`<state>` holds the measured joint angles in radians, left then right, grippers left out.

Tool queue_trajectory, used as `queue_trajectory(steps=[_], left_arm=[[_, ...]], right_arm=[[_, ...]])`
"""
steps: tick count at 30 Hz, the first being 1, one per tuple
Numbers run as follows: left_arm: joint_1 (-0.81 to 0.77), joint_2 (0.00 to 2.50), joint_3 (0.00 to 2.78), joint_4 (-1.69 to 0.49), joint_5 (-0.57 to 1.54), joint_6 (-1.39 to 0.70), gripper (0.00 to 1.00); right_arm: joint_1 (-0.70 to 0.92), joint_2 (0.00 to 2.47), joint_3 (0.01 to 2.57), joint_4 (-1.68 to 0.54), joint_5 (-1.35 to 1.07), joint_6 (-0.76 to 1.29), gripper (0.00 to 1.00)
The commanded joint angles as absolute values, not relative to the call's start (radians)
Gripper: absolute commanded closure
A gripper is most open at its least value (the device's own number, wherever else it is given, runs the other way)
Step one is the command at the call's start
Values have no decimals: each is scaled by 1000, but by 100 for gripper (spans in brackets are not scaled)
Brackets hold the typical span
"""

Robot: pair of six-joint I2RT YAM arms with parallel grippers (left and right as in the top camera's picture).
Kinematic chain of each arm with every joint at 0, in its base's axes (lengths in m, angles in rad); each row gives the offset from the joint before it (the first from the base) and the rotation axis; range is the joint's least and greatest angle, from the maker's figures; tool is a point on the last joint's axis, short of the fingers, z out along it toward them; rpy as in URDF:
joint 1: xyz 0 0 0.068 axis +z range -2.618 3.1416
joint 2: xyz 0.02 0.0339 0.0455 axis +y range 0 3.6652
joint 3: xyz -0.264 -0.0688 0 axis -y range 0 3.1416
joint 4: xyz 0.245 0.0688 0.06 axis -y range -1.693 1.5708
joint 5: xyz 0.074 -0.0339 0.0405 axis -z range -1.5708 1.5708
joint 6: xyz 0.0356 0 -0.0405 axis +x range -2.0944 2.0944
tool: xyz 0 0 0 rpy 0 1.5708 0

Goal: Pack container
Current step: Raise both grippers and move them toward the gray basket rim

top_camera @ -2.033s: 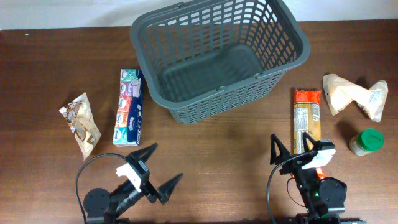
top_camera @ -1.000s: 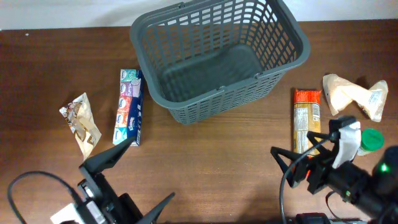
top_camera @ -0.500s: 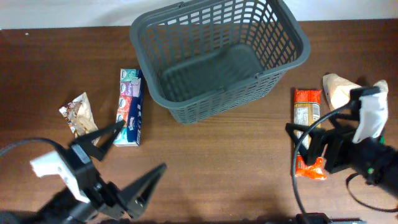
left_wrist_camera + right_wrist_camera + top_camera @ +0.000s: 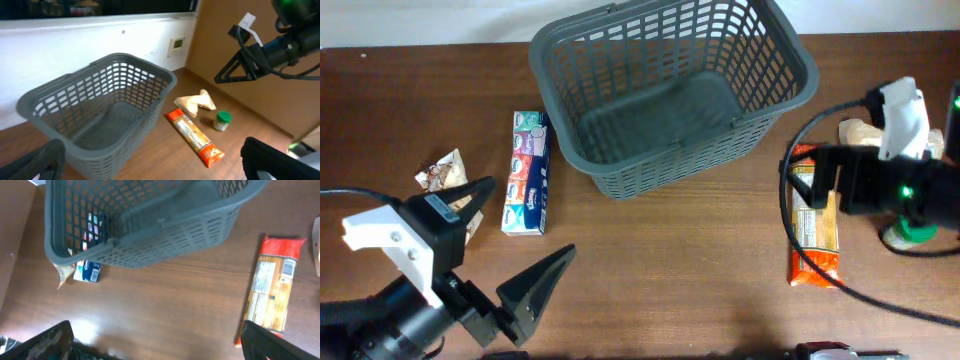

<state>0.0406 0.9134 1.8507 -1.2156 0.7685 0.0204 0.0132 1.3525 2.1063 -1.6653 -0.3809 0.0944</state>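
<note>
On the table, upright container

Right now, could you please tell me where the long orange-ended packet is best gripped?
The packet lies flat on the table, long and slim, both long edges free; so probably pinch across its narrow width near the middle, coming straight down.
</note>
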Motion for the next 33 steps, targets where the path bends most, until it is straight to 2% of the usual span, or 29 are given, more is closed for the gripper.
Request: queue_trajectory(steps=[1,6,10,18,20,23,25,33], left_arm=[[41,941,1867,-1223,728,-41,0],[-16,985,1868,-1235,781,-41,0],[-163,1024,1869,-1261,666,-60,0],[-727,1225,1870,-1342,215,-159,0],[-864,1297,1871,-1379,-6,-247,0],[-984,1379,1871,-1462,-285,-400,0],[-1013,1414,1871,-1503,-348,-476,0],[-1016,1451,1871,-1525,-278,-504,1]], right_arm=[[20,1363,2122,-1637,-446,86,1],[20,1366,2122,-1610,-479,85,1],[20,1366,2122,-1597,-476,81,1],[20,1386,2122,-1575,-474,78,1],[20,1392,2122,-1578,-461,78,1],[20,1397,2122,-1582,-372,78,1],[20,1398,2127,-1577,-302,78,1],[19,1446,2216,-1398,-231,110,1]])
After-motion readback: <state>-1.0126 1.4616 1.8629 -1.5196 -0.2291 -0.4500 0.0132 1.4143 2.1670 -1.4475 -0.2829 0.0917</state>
